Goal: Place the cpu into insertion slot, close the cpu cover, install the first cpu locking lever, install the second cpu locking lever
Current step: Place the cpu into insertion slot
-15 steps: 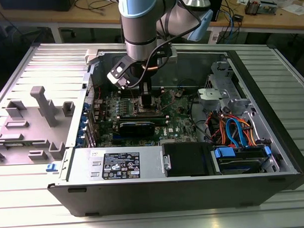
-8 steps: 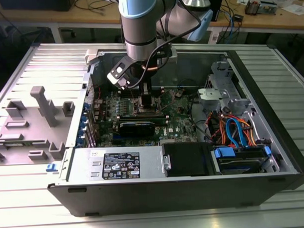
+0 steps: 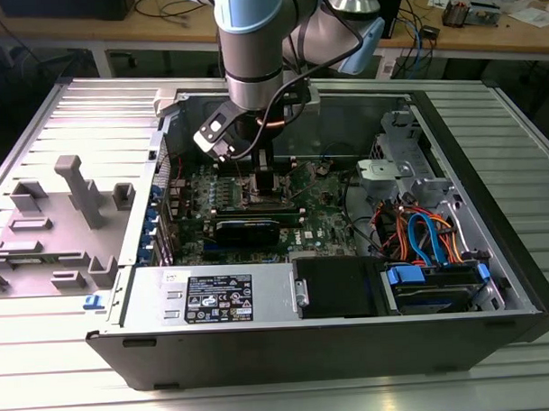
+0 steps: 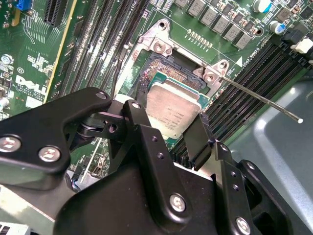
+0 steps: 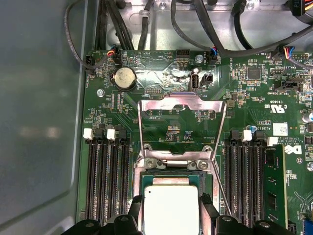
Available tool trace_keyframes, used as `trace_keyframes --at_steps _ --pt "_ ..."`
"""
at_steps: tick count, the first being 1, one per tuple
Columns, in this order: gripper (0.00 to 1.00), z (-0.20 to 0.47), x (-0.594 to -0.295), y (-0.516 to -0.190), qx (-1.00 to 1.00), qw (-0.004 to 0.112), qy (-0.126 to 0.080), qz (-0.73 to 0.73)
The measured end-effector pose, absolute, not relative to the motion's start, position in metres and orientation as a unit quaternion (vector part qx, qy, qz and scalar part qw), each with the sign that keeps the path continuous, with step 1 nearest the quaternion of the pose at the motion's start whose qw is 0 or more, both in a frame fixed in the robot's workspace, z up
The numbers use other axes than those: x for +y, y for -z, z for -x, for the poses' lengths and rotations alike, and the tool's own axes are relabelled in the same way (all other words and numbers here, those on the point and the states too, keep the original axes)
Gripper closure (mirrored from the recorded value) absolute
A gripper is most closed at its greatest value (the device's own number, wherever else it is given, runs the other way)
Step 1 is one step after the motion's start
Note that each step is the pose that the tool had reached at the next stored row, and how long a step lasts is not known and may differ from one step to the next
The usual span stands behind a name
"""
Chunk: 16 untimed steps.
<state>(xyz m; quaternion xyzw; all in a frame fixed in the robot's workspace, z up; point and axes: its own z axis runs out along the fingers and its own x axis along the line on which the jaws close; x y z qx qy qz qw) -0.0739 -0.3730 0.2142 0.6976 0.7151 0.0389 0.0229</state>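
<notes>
The arm (image 3: 251, 53) reaches down into the open computer case (image 3: 352, 347), which lies on its side on the slatted tabletop (image 3: 281, 399). Its jaws are clamped on the cpu (image 4: 173, 111), gripping two opposite edges of the chip. The cpu sits squarely over the insertion slot (image 4: 164, 68) and covers most of it. In the second wrist view a strip of the slot's dark pin field shows past the chip's edge on the hinge side. Whether the chip already rests in the slot or is held just above it cannot be told.

The cpu cover (image 5: 182, 104) is swung open on its hinge, away from the slot, and the green motherboard (image 5: 254, 98) shows through its window. A thin locking lever (image 4: 264, 101) is unlatched and runs out from a corner of the slot across the long black memory slots (image 4: 266, 68). In the first wrist view such memory slots flank the insertion slot on both sides. A round coin battery (image 5: 124, 78) lies beyond the open cover, farther from the slot.
</notes>
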Motion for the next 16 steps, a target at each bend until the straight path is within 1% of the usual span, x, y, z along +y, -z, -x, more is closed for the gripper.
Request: trace_keyframes --at_steps 2,4,16 --pt "0.45 0.074 -0.3729 -0.2138 0.715 0.023 -0.039 -0.698" --pt "0.45 0.0741 -0.3725 -0.2134 0.716 0.034 -0.027 -0.697" --pt "0.45 0.0741 -0.3722 -0.211 0.716 0.036 -0.026 -0.697"
